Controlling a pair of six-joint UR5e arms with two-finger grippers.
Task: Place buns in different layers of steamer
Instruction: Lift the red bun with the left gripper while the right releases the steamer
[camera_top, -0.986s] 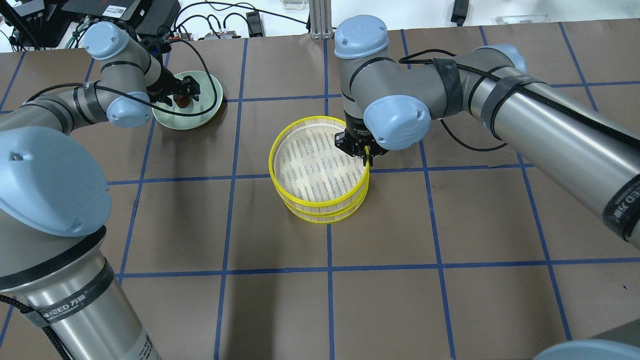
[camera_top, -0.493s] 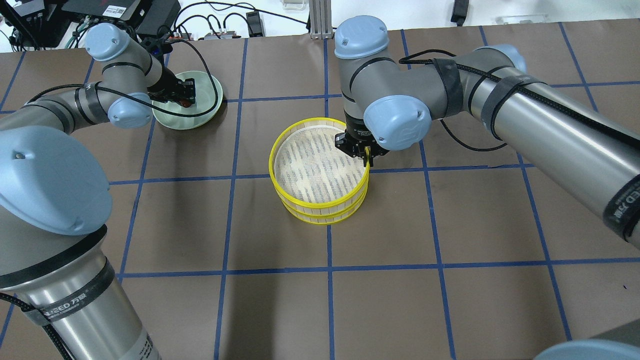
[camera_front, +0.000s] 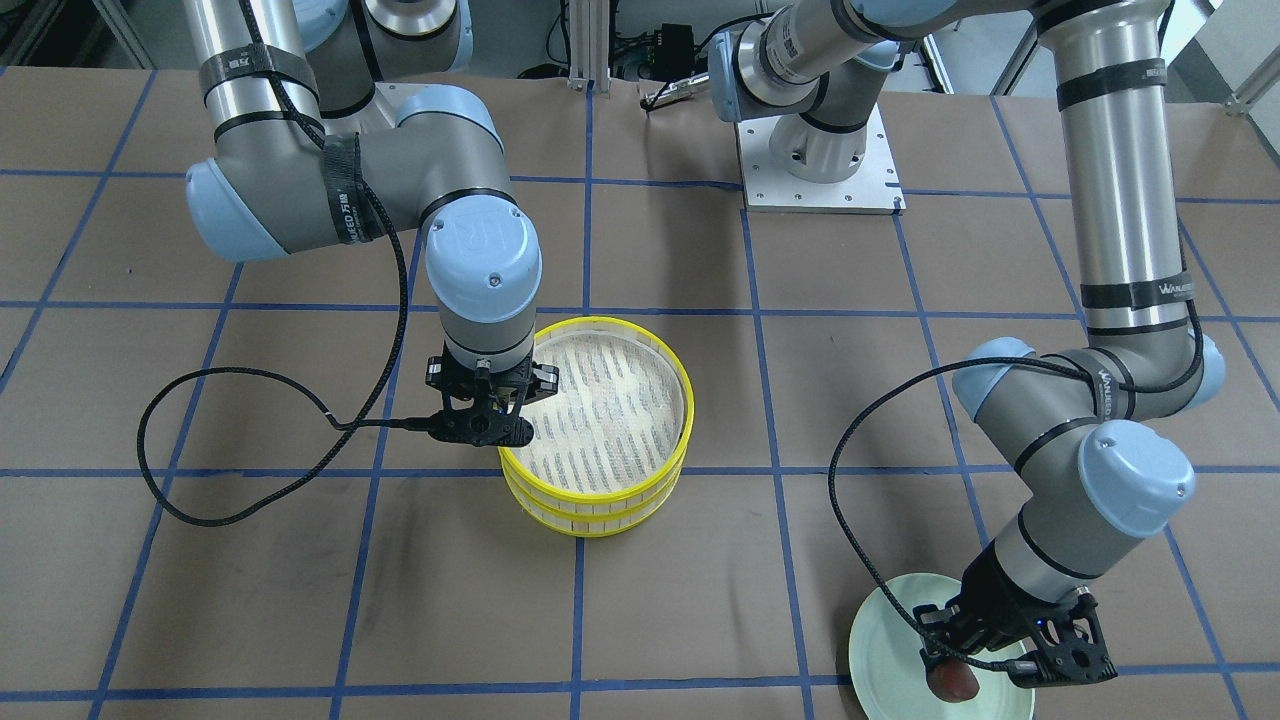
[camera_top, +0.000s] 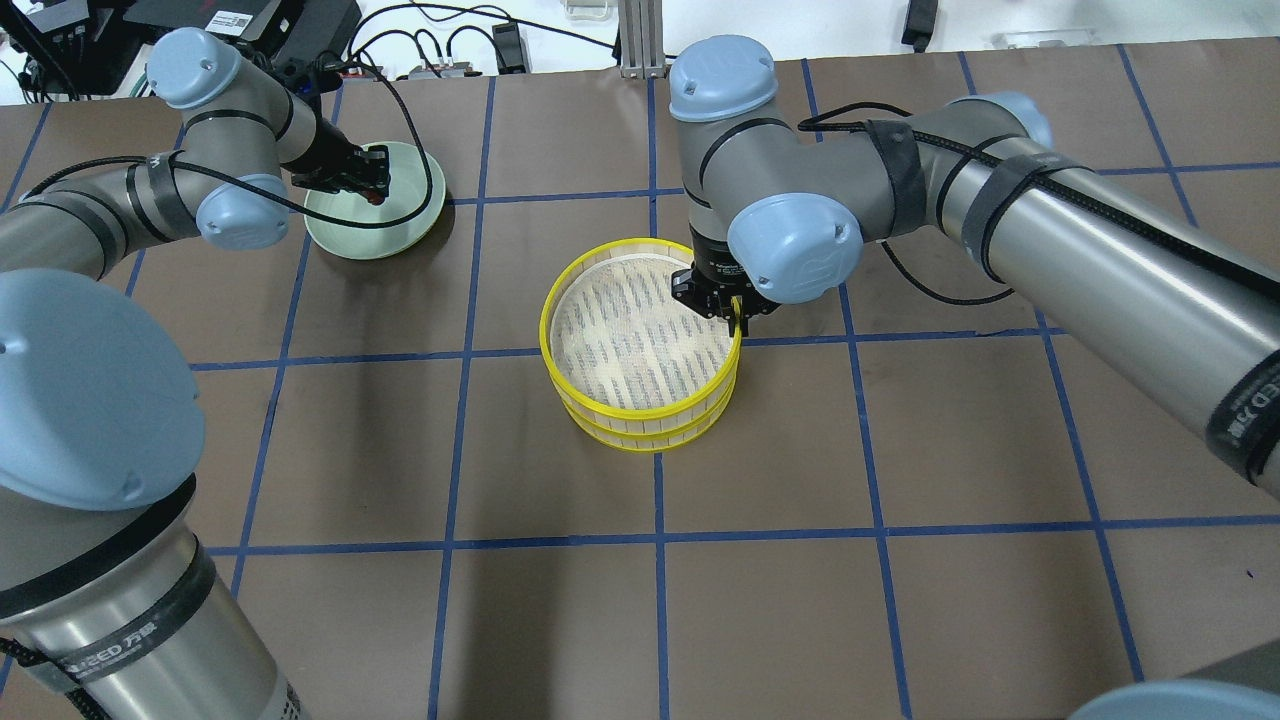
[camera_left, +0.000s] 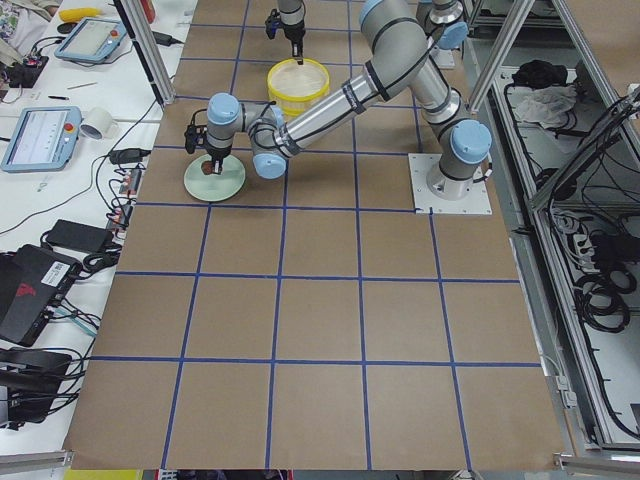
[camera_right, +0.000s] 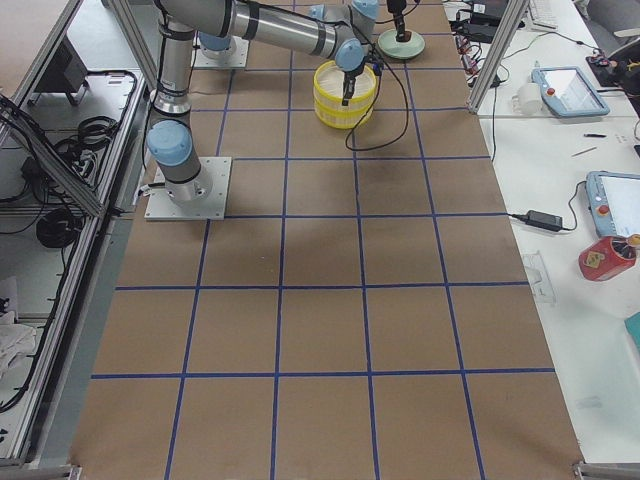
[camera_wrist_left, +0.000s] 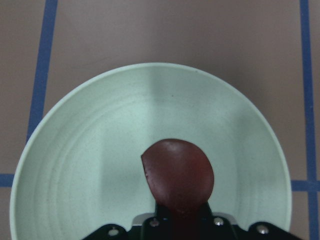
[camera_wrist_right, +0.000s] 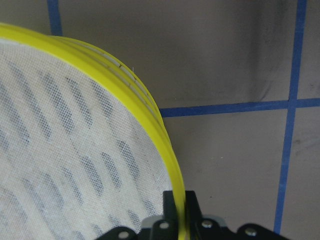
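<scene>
pinching the brown bun at its near end, the left gripper holds it over the pale green plate, which lies toward the far left of the table; whether bun and plate touch cannot be told. the right gripper is clamped on the yellow rim of the top tray, one finger inside the wall, the other outside. the top tray sits stacked on the lower tray at mid-table.
</scene>
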